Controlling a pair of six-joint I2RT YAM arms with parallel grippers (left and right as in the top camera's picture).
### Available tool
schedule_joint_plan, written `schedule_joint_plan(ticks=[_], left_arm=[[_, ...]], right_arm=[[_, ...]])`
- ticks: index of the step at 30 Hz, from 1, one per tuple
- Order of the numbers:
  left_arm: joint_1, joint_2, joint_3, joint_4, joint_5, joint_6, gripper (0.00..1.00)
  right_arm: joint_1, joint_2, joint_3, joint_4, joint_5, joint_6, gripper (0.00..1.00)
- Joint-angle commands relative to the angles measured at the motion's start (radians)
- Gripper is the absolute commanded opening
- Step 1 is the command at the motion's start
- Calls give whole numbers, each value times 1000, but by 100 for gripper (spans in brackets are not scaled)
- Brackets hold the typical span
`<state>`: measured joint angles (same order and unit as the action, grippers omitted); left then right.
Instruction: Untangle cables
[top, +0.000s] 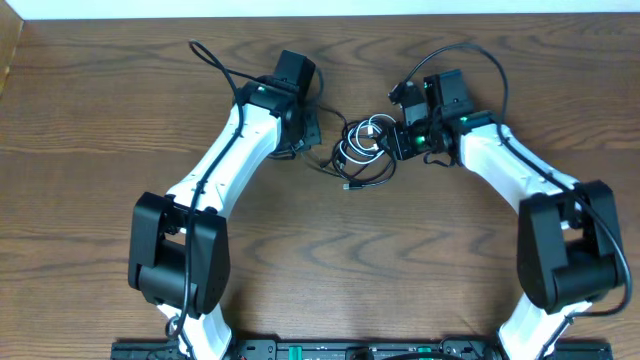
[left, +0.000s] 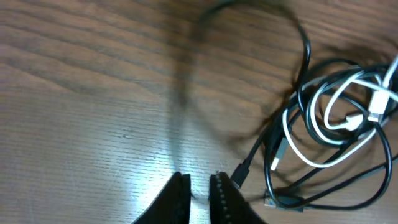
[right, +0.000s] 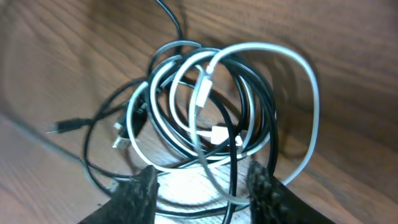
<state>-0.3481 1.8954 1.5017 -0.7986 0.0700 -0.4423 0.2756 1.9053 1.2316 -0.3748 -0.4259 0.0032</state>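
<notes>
Coils: white cable (right: 314, 93), black cable (right: 272, 115), tangled (woodgrain table (right: 360, 50)) | left end effector (left: 199, 180) narrow | right end effector (right: 202, 171) wide

Nothing can be read in any view. The white cable (right: 314, 93) and the black cable (left: 306, 46) show no legible print (their plugs are too small and blurred to tell). The table (top: 100, 100) shows only wood grain, and the left arm (top: 225, 150) and right arm (top: 500, 160) show no legible mark.
</notes>
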Motion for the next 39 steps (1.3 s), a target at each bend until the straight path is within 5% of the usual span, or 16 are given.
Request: schedule_joint_plan(ticks=[1, 6, 14, 18, 23, 28, 39], left_arm=[[8, 13, -6, 5, -3, -14, 27], [7, 13, -6, 18, -3, -15, 42], [7, 13, -6, 27, -2, -48, 44], [6, 13, -6, 29, 1, -53, 45], [2, 13, -6, 38, 2, -61, 45], [2, 13, -6, 55, 29, -72, 45], [-3, 13, -6, 75, 135, -91, 45]], right_arm=[[9, 12, 11, 6, 4, -20, 38], [10, 12, 11, 36, 1, -20, 32], [34, 45, 11, 98, 69, -28, 24], [48, 63, 11, 119, 68, -12, 1], [53, 63, 11, 136, 69, 7, 5], [53, 64, 11, 128, 70, 7, 30], [53, 64, 11, 120, 70, 8, 7]])
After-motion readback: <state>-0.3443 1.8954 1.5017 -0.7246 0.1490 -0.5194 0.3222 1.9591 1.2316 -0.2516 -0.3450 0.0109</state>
